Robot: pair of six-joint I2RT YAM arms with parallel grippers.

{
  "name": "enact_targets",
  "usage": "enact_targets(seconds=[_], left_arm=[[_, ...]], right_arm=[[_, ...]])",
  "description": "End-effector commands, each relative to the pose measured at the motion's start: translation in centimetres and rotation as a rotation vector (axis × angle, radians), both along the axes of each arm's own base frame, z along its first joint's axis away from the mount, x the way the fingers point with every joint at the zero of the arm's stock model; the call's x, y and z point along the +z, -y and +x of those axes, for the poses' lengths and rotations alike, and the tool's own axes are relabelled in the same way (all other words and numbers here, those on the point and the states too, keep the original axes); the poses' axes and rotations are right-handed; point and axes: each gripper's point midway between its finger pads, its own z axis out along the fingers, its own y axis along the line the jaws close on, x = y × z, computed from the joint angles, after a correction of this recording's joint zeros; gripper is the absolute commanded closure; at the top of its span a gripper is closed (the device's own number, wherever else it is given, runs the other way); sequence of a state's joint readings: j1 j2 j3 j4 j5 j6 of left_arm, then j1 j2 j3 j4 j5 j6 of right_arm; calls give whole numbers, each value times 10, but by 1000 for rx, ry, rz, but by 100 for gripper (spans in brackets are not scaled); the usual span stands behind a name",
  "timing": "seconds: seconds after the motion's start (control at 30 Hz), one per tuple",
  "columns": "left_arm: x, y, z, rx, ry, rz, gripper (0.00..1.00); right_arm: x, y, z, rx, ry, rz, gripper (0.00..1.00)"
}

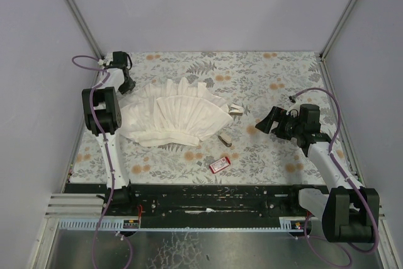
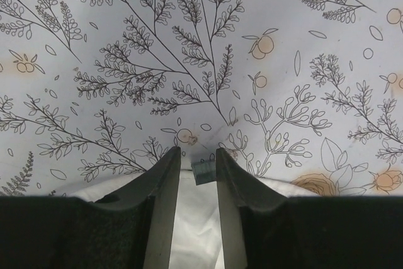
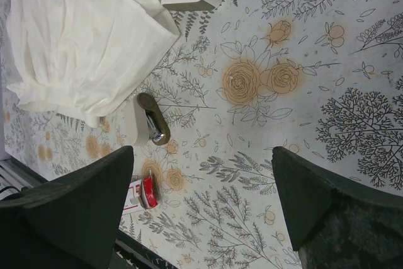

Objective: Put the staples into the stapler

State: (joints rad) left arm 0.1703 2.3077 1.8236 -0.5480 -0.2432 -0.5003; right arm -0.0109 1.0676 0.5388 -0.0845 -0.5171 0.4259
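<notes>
two arms at one flowered table (image 1: 277,74), pale walls around.

top view: stapler (image 1: 224,140) lay flat between white cloth (image 1: 176,114) and red box (image 1: 220,164), long axis slanting far-left to near-right. right gripper (image 1: 263,122) near it, spread wide, empty.

left wrist: left gripper (image 2: 198,155) narrowly parted, small grey bit (image 2: 203,171) between the tips; grip unclear.

right wrist: stapler ran up-and-down the frame, just beside the cloth; which end was the front, unclear.

White links, black joint housings on left arm (image 1: 112,155) and right arm (image 1: 327,155) — purple cables (image 1: 82,57) alongside — dark matte fingers (image 2: 157,212).
</notes>
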Motion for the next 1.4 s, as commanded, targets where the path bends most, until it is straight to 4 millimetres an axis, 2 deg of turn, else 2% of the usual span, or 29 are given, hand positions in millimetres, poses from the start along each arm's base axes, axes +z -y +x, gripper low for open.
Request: enact_targets(seconds=[0.0, 0.27, 0.93, 1.37], left_arm=[[8, -2, 1, -1, 30, -5, 74], [8, 0, -1, -2, 29, -8, 79], [48, 0, 8, -2, 132, -5, 86], [22, 0, -2, -31, 60, 3, 79]], right_arm=[[4, -3, 1, 24, 22, 1, 3], [4, -3, 1, 23, 23, 0, 3], [5, -4, 1, 24, 26, 1, 3], [4, -4, 1, 25, 24, 3, 3]])
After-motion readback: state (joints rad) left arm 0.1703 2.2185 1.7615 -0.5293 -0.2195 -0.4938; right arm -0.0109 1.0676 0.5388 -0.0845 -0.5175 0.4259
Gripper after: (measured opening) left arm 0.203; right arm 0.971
